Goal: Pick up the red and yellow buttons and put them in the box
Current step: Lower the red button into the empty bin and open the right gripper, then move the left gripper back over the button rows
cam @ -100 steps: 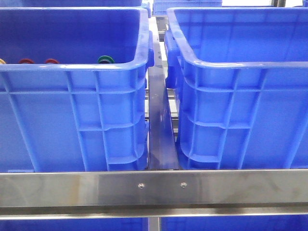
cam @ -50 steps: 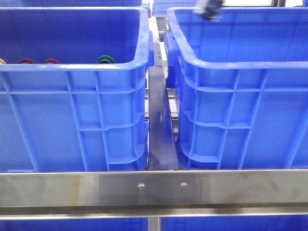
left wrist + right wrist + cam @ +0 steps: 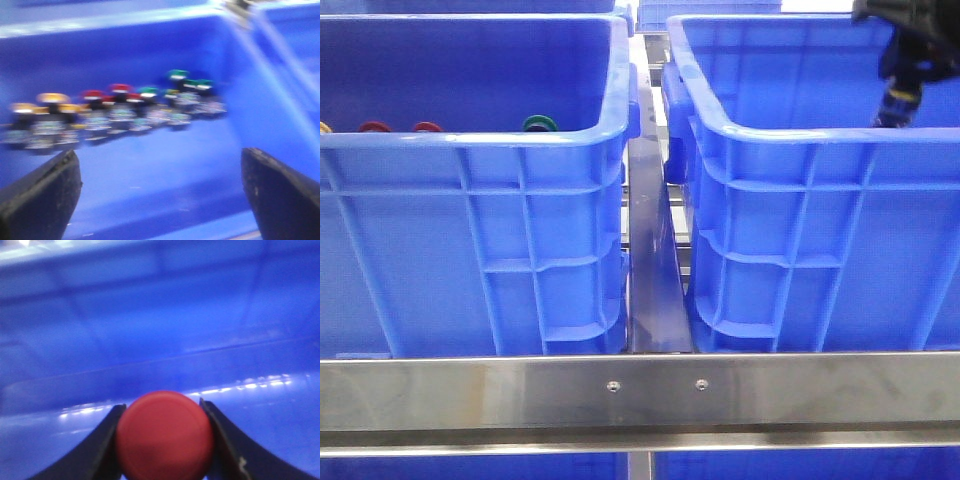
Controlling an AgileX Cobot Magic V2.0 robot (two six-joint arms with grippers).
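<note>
Two bright-blue crates stand side by side. In the left crate (image 3: 470,140), red buttons (image 3: 375,127) and a yellow button (image 3: 323,128) peek over the near rim beside a green cap (image 3: 540,124). The blurred left wrist view shows them in a row: yellow buttons (image 3: 52,97), red buttons (image 3: 92,95), green caps (image 3: 177,75). My left gripper (image 3: 160,200) hangs open above that crate's floor, holding nothing. My right arm (image 3: 912,40) is over the right box (image 3: 800,130). My right gripper (image 3: 161,407) is shut on a red button (image 3: 164,435) inside the box (image 3: 150,315).
A steel rail (image 3: 640,395) crosses in front of both crates, and a narrow metal strip (image 3: 655,270) fills the gap between them. More blue crates show at the back (image 3: 705,10) and below the rail.
My right arm has come into the front view from the top and swung right and lower over the right crate. The buttons at the left crate's rim have not moved.
</note>
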